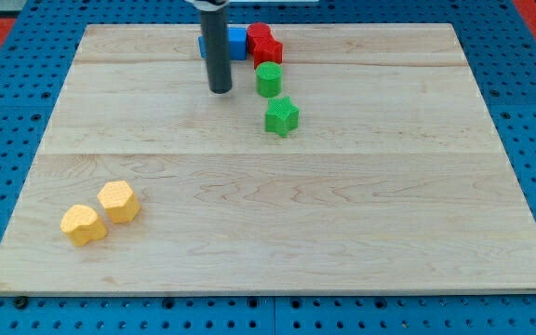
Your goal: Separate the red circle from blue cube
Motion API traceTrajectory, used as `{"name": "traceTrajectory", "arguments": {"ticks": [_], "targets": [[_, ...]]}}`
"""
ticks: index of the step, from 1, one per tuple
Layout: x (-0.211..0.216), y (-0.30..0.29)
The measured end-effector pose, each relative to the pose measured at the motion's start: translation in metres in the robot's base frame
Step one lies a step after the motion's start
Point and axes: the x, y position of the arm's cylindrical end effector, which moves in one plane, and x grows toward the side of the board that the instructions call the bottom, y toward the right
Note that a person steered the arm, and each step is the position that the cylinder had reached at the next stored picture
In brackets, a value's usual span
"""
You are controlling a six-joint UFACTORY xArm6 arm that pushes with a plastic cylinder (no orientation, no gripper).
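Right now, our tip: the dark rod comes down from the top edge of the frame, and our tip (220, 90) rests on the desk in the upper middle, just below the blue cube.
End effector: we carry only this plain rod, with no jaws to spread or close, and it holds nothing.
Blue cube: the blue cube (234, 42) sits at the upper centre of the frame, near the desk's far edge; the rod hides part of its left side.
Red blocks: two red blocks stand just right of the blue cube, one (260, 35) behind and one (268, 51) in front, pressed together; we cannot tell which is the red circle.
Contact: the red pair appears to touch the blue cube's right side.
Green blocks: a green cylinder (268, 80) stands just below the red pair, to the right of our tip, and a green star-like block (282, 116) lies a little lower.
Yellow blocks: two yellow blocks (118, 201) (83, 224) sit side by side at the lower left, well apart from the rest.
Desk: a pale wooden desk (361, 233) on a blue perforated base.
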Motion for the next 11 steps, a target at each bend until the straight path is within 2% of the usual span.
{"name": "traceTrajectory", "arguments": {"ticks": [1,3,4,5,6,7,8,10,11], "targets": [[-0.015,-0.023],[-0.100,-0.048],[-0.118,-0.031],[-0.133,0.020],[-0.135,0.044],[-0.111,0.031],[-0.108,0.070],[-0.107,0.061],[-0.134,0.079]]}}
